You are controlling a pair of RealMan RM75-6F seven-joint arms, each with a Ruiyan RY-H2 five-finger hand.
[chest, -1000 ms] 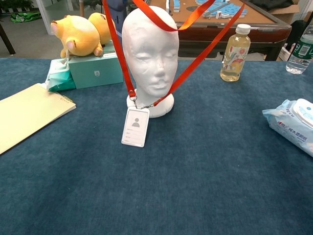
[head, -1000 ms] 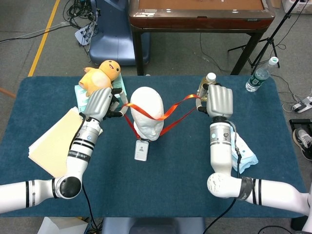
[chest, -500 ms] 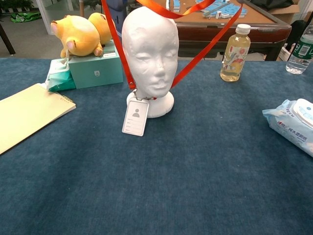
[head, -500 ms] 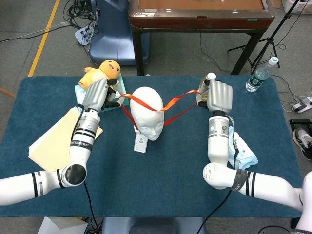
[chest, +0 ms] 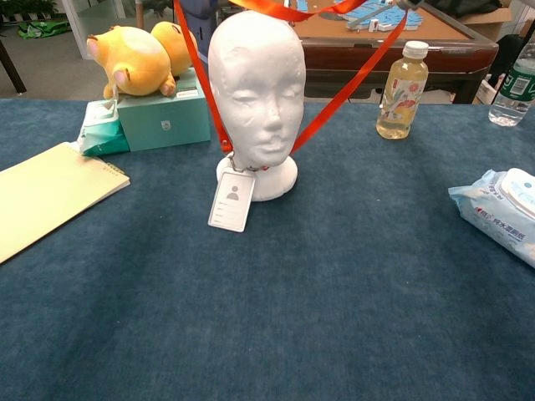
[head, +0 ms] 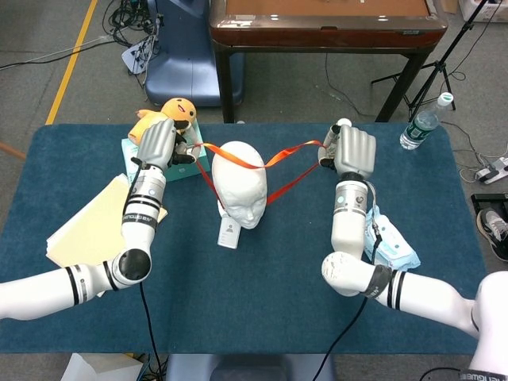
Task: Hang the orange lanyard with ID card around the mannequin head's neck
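Observation:
A white mannequin head (head: 240, 183) (chest: 256, 88) stands upright on the blue table. The orange lanyard (head: 279, 157) (chest: 341, 88) is spread wide above and around it, its back span lying over the top rear of the head. The white ID card (head: 228, 233) (chest: 231, 200) hangs in front of the head's base. My left hand (head: 163, 145) grips the strap left of the head. My right hand (head: 350, 152) grips it to the right. Both hands lie above the chest view's frame.
A yellow plush (head: 171, 115) lies on a teal box (chest: 161, 117) at the back left. A yellow notepad (chest: 46, 194) sits left. A juice bottle (chest: 401, 90) stands behind my right hand, with a wipes pack (chest: 499, 209) to the right and a water bottle (head: 423, 121) at the far corner.
Both hands have moved away from me with the strap, carrying the loop's back span over the crown. The ID card has risen and slid toward the head's base.

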